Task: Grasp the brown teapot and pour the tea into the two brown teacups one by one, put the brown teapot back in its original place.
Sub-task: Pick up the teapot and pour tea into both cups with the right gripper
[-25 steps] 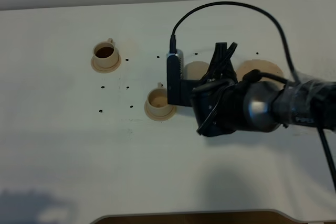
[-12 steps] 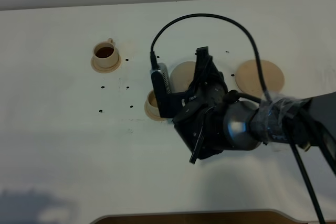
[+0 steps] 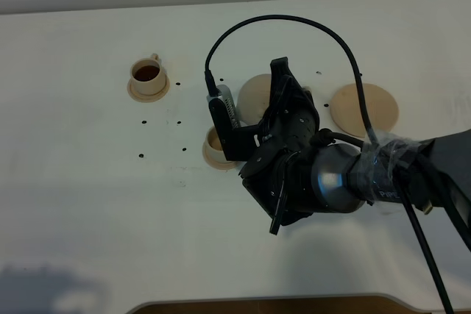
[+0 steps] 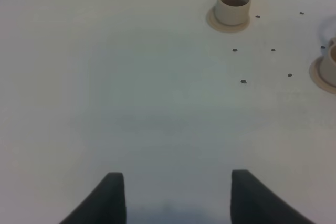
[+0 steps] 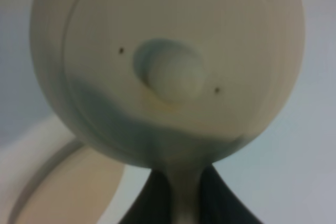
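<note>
My right gripper is shut on the loop handle of the brown teapot, which hangs tilted just behind the nearer teacup. In the right wrist view the brown teapot fills the frame, lid knob facing the camera, its handle pinched in my right gripper. The arm half hides the nearer cup. The farther teacup on its saucer holds dark tea. The wide round saucer lies bare at the right. My left gripper is open over bare table, with the farther teacup well ahead.
The white table carries small dark dots around the cups. A black cable loops above the right arm. A blurred beige rim shows under the teapot in the right wrist view. The nearer cup sits at the left wrist view's edge.
My right arm has shifted a little left and rolled, tipping the teapot by the nearer cup. The left gripper's earlier state is not shown.
</note>
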